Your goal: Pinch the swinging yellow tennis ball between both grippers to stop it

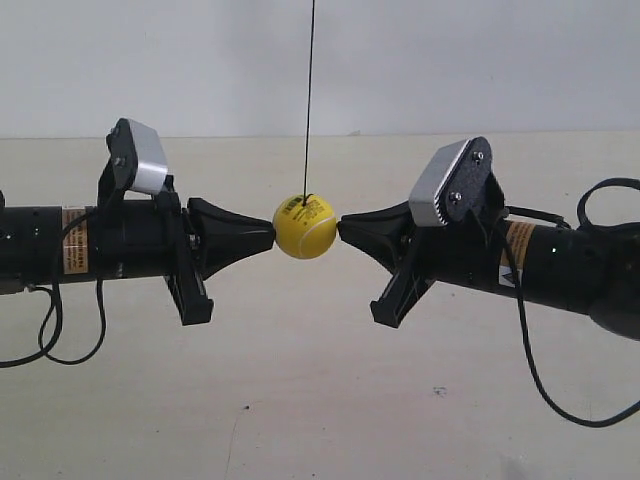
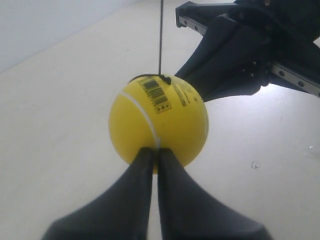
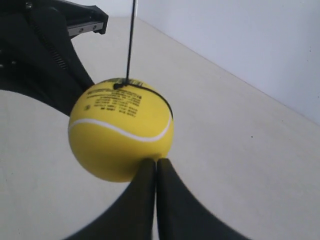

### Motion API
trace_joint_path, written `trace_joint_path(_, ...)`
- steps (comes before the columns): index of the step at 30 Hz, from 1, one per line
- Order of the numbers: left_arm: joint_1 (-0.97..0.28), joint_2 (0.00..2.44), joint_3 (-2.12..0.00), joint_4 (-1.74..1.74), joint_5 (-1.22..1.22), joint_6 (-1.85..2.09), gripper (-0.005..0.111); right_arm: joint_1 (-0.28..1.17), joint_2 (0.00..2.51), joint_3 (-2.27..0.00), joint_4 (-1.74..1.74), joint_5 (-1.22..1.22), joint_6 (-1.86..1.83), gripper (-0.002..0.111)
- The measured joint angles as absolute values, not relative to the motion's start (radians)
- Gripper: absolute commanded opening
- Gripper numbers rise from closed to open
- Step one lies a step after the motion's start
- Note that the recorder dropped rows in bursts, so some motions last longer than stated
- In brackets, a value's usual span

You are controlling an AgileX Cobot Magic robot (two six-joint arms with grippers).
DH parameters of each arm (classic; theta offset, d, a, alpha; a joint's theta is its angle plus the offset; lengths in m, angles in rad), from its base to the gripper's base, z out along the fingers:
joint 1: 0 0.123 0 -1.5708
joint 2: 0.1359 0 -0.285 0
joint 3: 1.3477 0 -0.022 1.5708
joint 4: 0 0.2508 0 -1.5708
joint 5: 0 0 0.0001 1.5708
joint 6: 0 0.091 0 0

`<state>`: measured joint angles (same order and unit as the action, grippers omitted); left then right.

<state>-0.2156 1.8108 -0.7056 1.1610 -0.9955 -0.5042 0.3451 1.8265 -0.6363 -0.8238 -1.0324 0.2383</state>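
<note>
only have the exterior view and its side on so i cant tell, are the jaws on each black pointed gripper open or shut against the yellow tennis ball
Observer: In the left wrist view, the left black pointed gripper has its jaws shut together, with their tips pressed on the bright yellow tennis ball.
Operator: and the other one
Observer: Same in the right wrist view: the right gripper has its jaws shut, with the tips on the ball just below its white seam.
Operator: any markings i cant make out
Observer: A black barcode sits beside where the thin dark string meets the ball, on the left gripper's side.
</note>
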Motion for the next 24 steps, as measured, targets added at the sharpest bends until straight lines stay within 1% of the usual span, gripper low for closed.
trace_joint_path(7, -0.216, 1.811, -0.706, 1.161, -0.966, -0.504, 0.005, 0.347, 1.826, -0.636, -0.822, -0.999, 0.228, 0.000)
trace_joint_path(19, -0.216, 1.789, -0.706, 1.169, -0.889, -0.523, 0.005, 0.349, 1.826, -0.636, -0.637, -0.855, 0.093, 0.000)
trace_joint_path(24, -0.216, 1.755, -0.694, 1.169, -0.884, -0.525, 0.005, 0.349, 1.826, -0.636, -0.605, -0.833, 0.072, 0.000)
